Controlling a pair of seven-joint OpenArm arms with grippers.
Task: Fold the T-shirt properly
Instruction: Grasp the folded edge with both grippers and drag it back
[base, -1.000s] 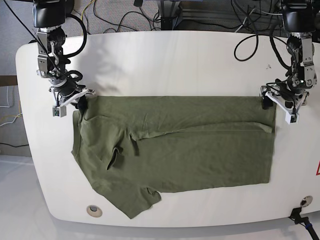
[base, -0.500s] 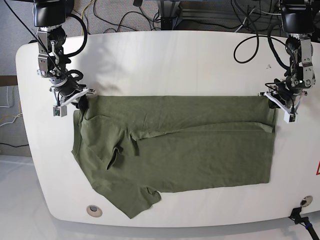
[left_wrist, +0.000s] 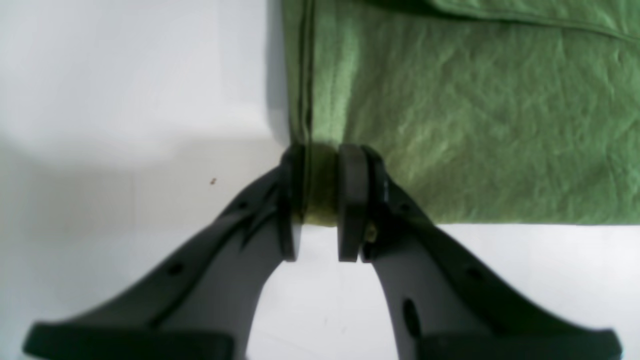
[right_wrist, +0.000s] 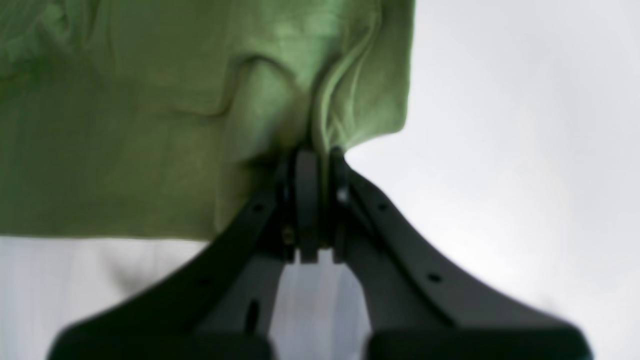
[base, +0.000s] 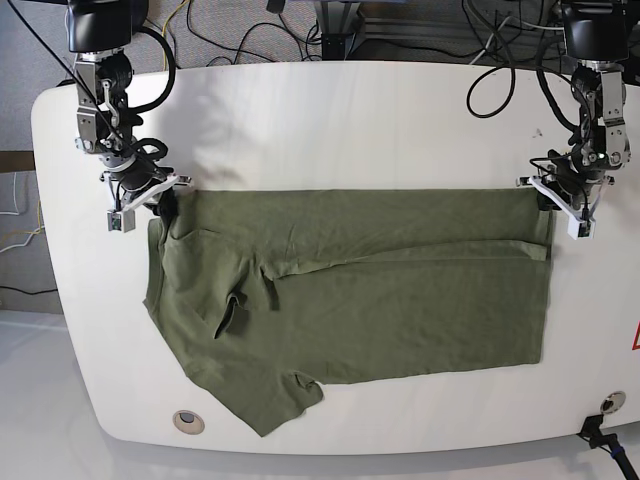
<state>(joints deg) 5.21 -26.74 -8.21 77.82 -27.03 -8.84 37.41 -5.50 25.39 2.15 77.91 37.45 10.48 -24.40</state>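
- The T-shirt (base: 350, 300) lies flat across the middle of the table (base: 330, 120), folded lengthwise.
- The left gripper (base: 549, 192) sits at the shirt's far corner, at its right end in the base view.
- The right gripper (base: 160, 197) sits at the shirt's far corner at the opposite end.
- One sleeve lies toward the table's near edge.
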